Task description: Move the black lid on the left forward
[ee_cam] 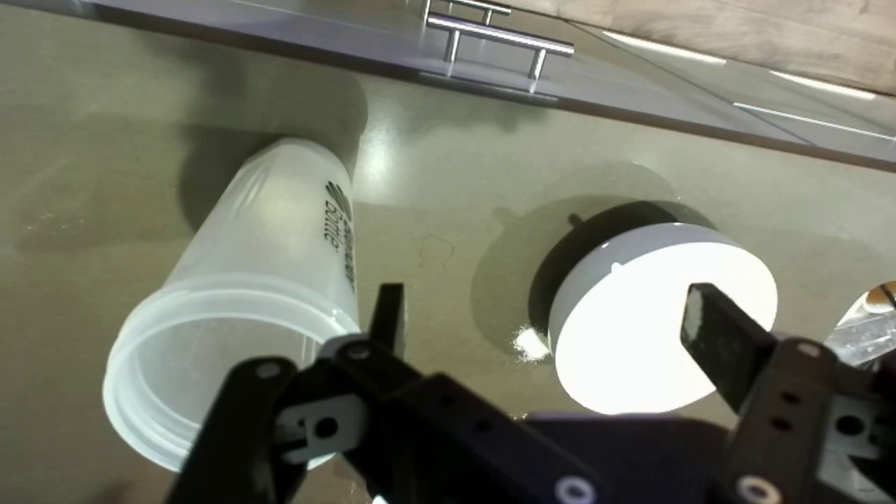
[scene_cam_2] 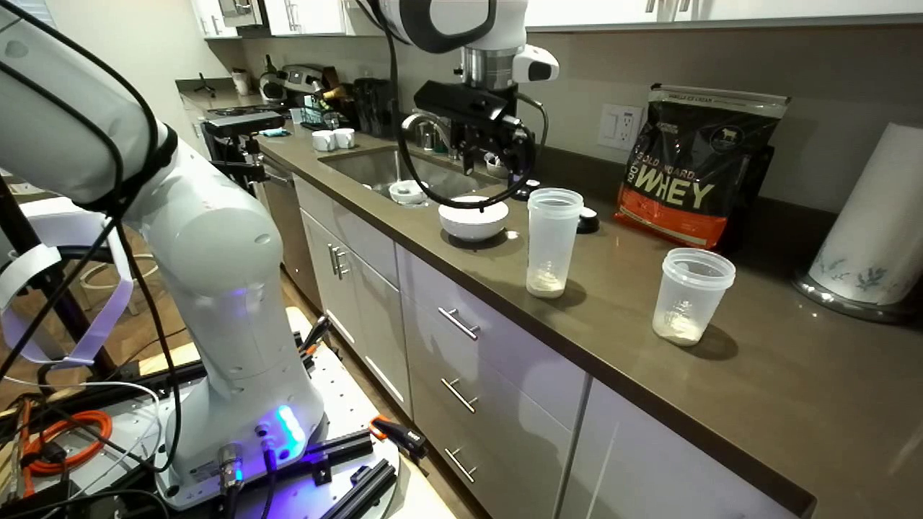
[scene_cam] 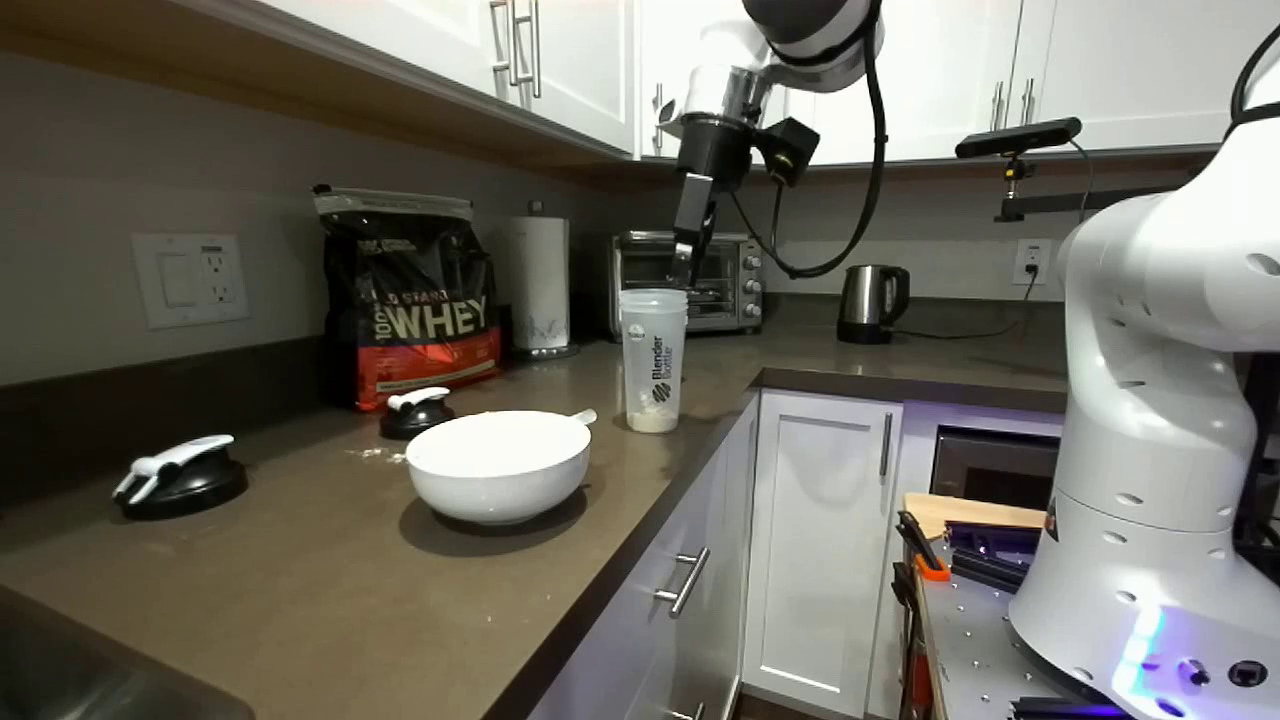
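Note:
Two small black lids with white flip handles sit on the counter. The left black lid [scene_cam: 190, 482] lies apart, toward the sink end; in an exterior view it shows partly, as a dark shape [scene_cam_2: 526, 189] behind my gripper. The other black lid [scene_cam: 418, 414] lies behind the bowl, near the whey bag; it also shows in an exterior view [scene_cam_2: 588, 220]. My gripper [scene_cam: 690, 262] hangs above the counter near the tall bottle, away from both lids. In the wrist view my gripper [ee_cam: 546, 290] is wide open with nothing between its fingers. I cannot make out the lids there.
A white bowl [scene_cam: 498, 470] and a tall clear bottle [scene_cam_2: 551, 245] stand near the counter's front edge. A shorter clear cup [scene_cam_2: 692, 297] stands farther along. A whey bag [scene_cam: 412, 300] and paper towel roll [scene_cam: 540, 280] stand by the wall. A sink [scene_cam_2: 433, 176] is beyond.

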Controlling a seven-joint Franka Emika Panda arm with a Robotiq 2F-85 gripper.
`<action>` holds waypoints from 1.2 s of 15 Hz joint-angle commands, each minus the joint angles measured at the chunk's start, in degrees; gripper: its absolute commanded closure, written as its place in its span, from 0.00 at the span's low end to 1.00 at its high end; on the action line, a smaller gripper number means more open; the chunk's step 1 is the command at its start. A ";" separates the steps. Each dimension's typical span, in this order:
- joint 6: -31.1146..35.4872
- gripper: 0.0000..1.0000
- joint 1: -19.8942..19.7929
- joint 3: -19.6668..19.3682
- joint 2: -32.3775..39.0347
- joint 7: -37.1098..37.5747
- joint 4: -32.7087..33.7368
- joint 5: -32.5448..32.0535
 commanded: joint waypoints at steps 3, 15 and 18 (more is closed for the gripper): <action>1.17 0.00 2.78 2.96 5.97 -3.35 4.98 0.76; 21.74 0.00 7.46 9.19 29.74 -12.12 23.15 9.90; 29.50 0.00 6.50 10.96 32.60 -14.97 23.25 17.46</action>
